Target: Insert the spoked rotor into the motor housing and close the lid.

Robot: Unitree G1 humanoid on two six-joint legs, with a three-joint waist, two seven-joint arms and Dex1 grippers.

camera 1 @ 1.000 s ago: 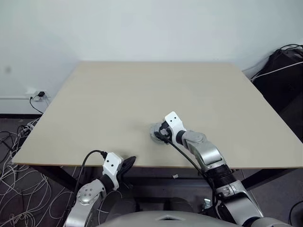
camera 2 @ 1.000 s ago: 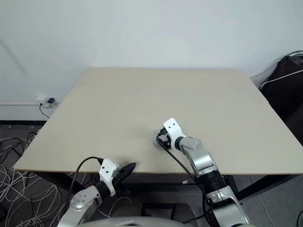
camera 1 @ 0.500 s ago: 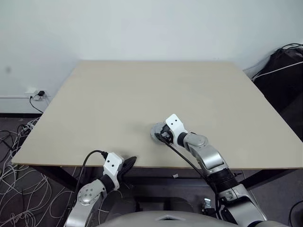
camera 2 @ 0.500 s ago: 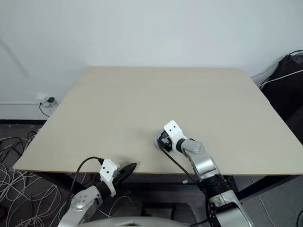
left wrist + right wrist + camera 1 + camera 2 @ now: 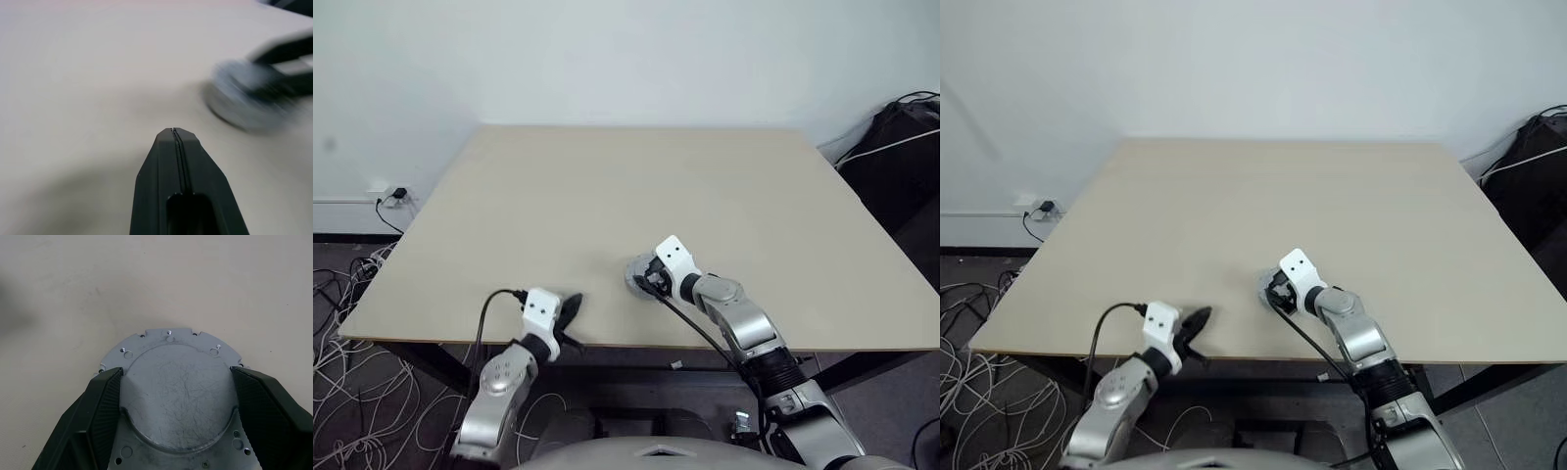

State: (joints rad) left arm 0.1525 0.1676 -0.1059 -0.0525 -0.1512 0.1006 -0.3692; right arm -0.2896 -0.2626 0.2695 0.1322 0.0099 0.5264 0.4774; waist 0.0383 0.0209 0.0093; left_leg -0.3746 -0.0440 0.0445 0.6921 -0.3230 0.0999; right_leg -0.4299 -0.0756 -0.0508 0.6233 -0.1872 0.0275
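The lid [image 5: 178, 391], a round silver-grey disc with its plain smooth face up and a holed flange around it, lies flat on the tan table [image 5: 607, 186] near the front middle. My right gripper [image 5: 646, 281] is shut on it, with one black finger [image 5: 102, 401] pressed on each side of the raised round part. My left gripper [image 5: 570, 311] is shut and empty at the table's front edge, to the left of the lid [image 5: 239, 95] and pointing towards it. The spoked rotor and the motor housing are hidden.
The table's front edge [image 5: 626, 345] runs just under my left gripper. Loose cables [image 5: 352, 392] lie on the floor at the left, below a wall socket [image 5: 396, 195]. A black bag [image 5: 901, 147] sits past the table's right edge.
My left gripper has moved forward and slightly up at the table's front edge. The right gripper and the lid have stayed put.
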